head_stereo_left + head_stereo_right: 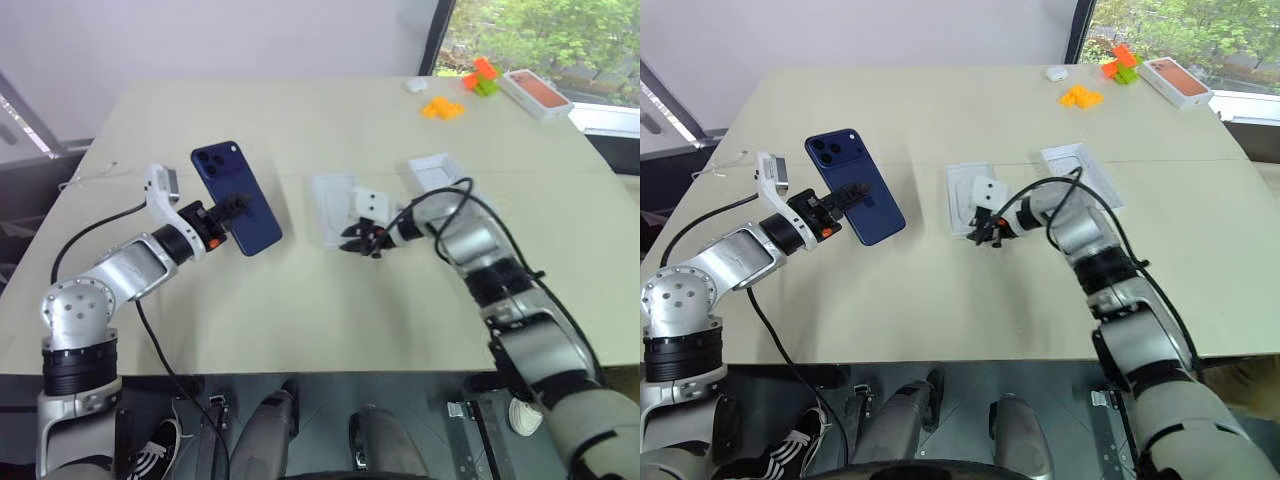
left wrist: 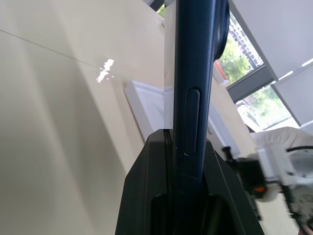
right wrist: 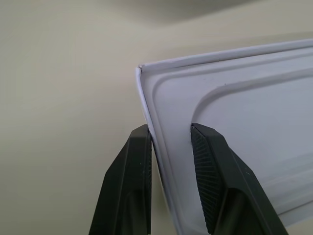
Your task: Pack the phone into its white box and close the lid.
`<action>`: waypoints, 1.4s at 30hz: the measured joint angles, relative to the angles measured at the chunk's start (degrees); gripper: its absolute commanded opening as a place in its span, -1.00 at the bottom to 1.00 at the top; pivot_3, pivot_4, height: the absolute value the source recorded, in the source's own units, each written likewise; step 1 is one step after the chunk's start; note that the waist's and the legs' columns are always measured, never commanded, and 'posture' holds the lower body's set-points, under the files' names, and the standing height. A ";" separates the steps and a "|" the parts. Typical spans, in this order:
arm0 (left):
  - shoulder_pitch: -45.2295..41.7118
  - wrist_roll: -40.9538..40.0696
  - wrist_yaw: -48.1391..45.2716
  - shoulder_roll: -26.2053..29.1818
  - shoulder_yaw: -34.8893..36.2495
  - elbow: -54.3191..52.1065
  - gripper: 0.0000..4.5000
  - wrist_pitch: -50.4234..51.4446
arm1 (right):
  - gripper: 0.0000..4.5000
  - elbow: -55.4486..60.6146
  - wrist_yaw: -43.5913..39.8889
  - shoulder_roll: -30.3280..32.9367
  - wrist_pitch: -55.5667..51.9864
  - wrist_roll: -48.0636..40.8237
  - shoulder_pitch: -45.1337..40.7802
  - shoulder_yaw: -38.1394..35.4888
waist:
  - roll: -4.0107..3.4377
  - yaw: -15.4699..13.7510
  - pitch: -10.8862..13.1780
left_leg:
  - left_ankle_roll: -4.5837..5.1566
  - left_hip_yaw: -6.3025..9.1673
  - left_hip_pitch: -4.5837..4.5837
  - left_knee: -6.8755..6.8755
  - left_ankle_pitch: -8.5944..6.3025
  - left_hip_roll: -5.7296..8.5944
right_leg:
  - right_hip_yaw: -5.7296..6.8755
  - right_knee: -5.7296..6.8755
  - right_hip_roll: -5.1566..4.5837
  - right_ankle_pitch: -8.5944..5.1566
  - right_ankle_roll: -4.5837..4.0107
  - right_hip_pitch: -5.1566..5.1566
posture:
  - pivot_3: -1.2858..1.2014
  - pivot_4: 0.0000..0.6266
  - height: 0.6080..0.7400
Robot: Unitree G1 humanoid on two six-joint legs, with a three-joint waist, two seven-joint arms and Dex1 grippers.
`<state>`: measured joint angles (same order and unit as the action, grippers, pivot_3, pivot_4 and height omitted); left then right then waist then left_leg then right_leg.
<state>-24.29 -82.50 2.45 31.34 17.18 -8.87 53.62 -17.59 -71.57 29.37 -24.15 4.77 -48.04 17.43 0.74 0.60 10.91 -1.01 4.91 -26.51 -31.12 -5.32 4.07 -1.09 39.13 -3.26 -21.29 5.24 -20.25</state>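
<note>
From the head views, the left gripper (image 1: 228, 212) is clamped on the phone (image 1: 236, 197), holding it above the table (image 1: 300, 310). The phone's long axis is tilted, camera end up and away, glossy back towards the camera. The white box (image 1: 335, 207) lies open on the table, long axis running away from the robot, with another white tray (image 1: 440, 175) beside it.

In the left wrist view, the phone (image 2: 193, 98) stands edge-on between the fingers.

In the right wrist view, the right gripper (image 3: 171, 147) straddles the box wall near a corner, fingers not fully together.
</note>
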 measured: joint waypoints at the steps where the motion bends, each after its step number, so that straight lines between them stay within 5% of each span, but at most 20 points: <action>1: 0.10 0.00 -0.16 0.34 0.15 -0.34 -1.00 0.05 | -0.52 5.58 -1.03 2.13 -4.29 -1.54 2.37 -0.59 | 0.00 -0.03 0.00 | 0.01 0.00 -0.04 0.01 -0.01 0.00 | -0.01 -0.01 -0.01 0.00 -0.01 -0.01 | 0.03 -0.52 1.00; 8: 1.04 0.03 -0.60 0.87 0.54 -0.32 -1.00 1.08 | -0.52 32.65 2.52 6.90 -23.34 -8.01 14.37 -3.19 | 0.01 0.28 -0.01 | -0.06 -0.03 -0.03 -0.02 -0.09 -0.03 | -0.06 -0.02 -0.04 -0.02 -0.05 -0.16 | 0.03 -0.52 1.00; 21: -0.95 0.76 -1.11 -0.28 -0.67 0.12 -1.00 1.59 | -0.52 44.95 13.64 5.45 -31.13 -13.09 20.29 -0.58 | 0.05 0.18 -0.02 | 0.08 -0.06 -0.06 -0.04 -0.07 0.00 | -0.03 -0.12 -0.08 -0.02 -0.04 -0.12 | 0.03 -0.52 1.00; 29: -0.87 0.21 -0.65 -0.33 -0.63 0.14 -1.00 3.59 | 0.97 43.24 15.26 5.39 -31.69 -16.19 20.35 1.18 | 0.06 0.04 -0.02 | 0.10 -0.05 -0.08 -0.06 -0.06 0.00 | -0.02 -0.10 -0.08 -0.01 -0.03 -0.13 | 0.03 -0.52 1.00; 42: -5.27 -7.06 2.52 -6.01 -7.04 2.96 -1.00 9.33 | 0.97 29.62 4.87 14.24 -22.14 -24.54 12.25 -7.12 | 0.18 -0.95 -0.04 | 0.16 -0.05 -0.06 -0.17 -0.07 0.01 | 0.04 -0.11 -0.08 0.00 -0.01 0.12 | 0.03 -0.52 1.00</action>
<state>-29.56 -89.55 4.96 25.32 10.13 -5.91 62.95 12.03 -66.70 43.61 -46.29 -19.77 -35.79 10.32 0.93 -0.35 10.87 -0.85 4.86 -26.57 -31.29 -5.39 4.07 -1.05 39.02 -3.34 -21.29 5.23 -20.14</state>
